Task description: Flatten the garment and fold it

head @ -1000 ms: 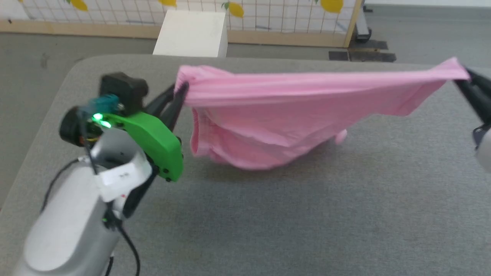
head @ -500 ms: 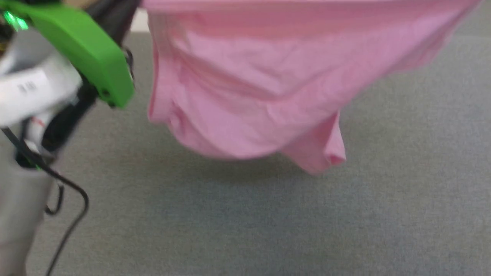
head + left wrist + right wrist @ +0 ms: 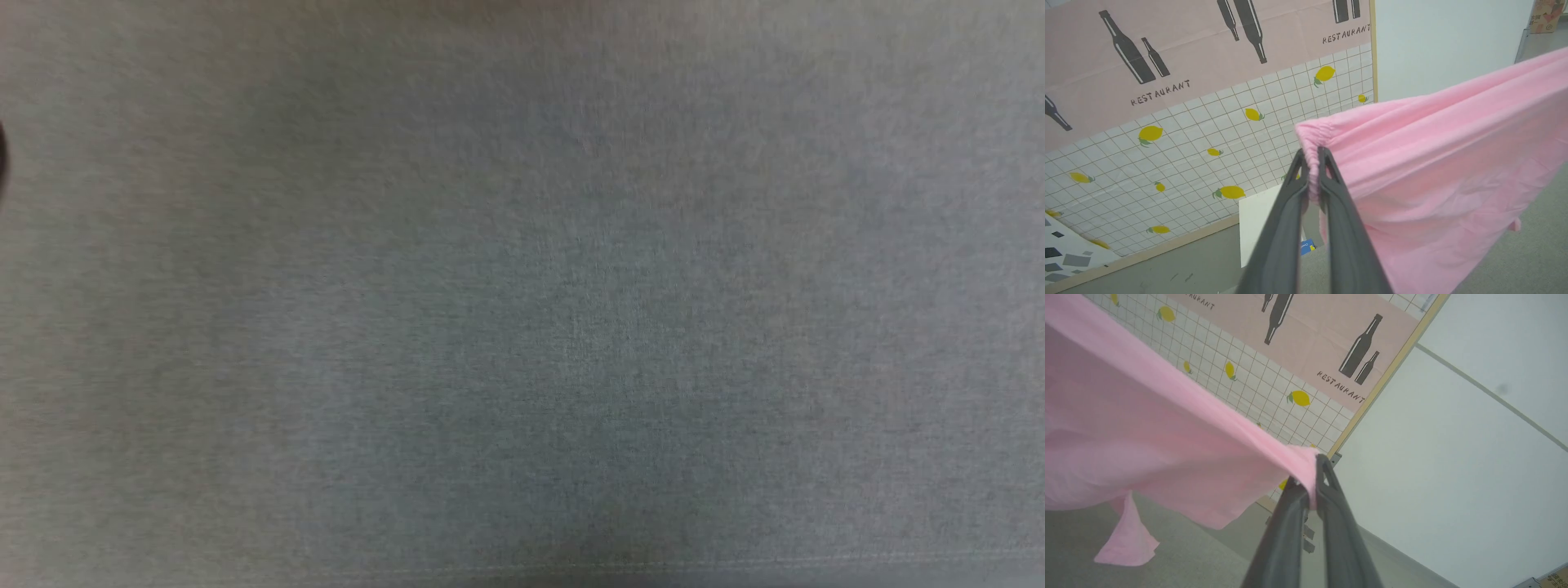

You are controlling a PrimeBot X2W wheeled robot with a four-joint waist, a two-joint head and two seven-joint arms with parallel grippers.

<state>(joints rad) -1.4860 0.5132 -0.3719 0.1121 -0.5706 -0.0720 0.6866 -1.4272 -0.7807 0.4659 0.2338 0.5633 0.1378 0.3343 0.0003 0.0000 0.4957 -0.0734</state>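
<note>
My left claw (image 3: pixel 1312 157) is clamped on just the gathered waistband corner of the garment (image 3: pixel 1433 163), and my right claw (image 3: pixel 1312 473) on a thin edge corner. Pulling tighter could slip either pinch and drop it in a heap on the grey worktop (image 3: pixel 522 327). It hangs stretched between them, pink, thin and sagging, with one flap dangling, probably a leg.

Above the bench (image 3: pixel 522 327): the garment (image 3: pixel 1433 163), stretched from left to right. At its left corner, the left end effector (image 3: pixel 1311 154), clamped on the edge; at its right corner, the right end effector (image 3: pixel 1309 477), clamped likewise. Far behind, a wall panel (image 3: pixel 1188 122); before the panel, a box (image 3: pixel 1257 220).
</note>
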